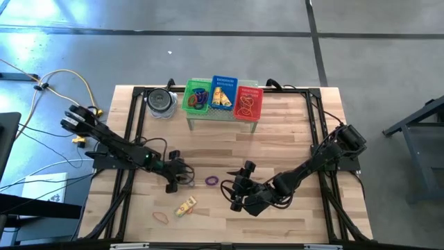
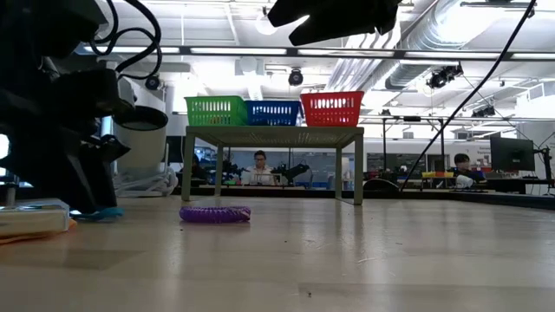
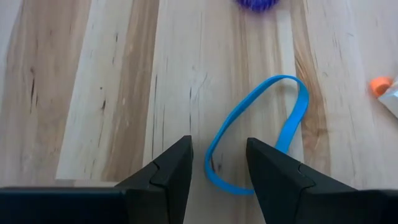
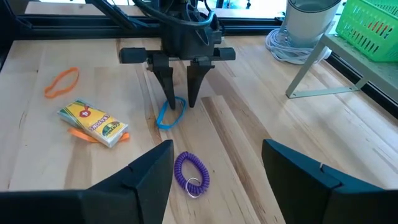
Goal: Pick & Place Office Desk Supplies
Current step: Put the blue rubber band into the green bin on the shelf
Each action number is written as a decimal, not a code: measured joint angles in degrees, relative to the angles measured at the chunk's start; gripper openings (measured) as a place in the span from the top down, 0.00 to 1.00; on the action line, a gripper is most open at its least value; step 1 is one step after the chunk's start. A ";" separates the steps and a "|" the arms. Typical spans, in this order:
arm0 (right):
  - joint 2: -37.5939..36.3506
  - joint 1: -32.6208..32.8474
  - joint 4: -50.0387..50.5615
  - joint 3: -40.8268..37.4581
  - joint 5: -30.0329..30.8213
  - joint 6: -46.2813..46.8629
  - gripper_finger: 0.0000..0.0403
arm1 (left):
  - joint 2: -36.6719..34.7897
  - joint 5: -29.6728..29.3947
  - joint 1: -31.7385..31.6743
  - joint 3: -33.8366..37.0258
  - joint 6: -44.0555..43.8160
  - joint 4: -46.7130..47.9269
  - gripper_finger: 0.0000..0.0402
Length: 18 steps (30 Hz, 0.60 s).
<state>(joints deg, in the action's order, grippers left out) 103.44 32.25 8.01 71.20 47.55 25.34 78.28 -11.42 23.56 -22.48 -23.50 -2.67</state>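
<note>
A blue band loop (image 3: 299, 109) lies flat on the wooden table. My left gripper (image 3: 217, 165) points down over it, open, with one fingertip on each side of the loop's near end (image 4: 161, 118); I see no touch. A purple coil loop (image 4: 189, 174) lies just beyond it. A yellow oblong pack (image 4: 93, 121) and an orange band (image 4: 62, 81) lie nearer the front edge. My right gripper (image 4: 214, 168) hangs open above the table to the right of the purple coil, with nothing between its fingers.
Green (image 1: 196, 97), blue (image 1: 223, 92) and red (image 1: 249, 102) mesh baskets stand in a row on a small raised stand at the table's far edge, each holding supplies. A round grey tin (image 1: 161, 102) sits left of them. People sit in the room beyond.
</note>
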 joint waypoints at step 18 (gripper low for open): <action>0.00 0.00 0.03 0.00 0.00 0.00 0.42 | 2.19 -0.71 -0.04 -0.01 -1.01 3.47 0.82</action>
<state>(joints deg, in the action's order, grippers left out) 103.44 32.25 8.04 71.20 47.55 25.34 80.47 -12.13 23.52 -22.49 -24.51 0.79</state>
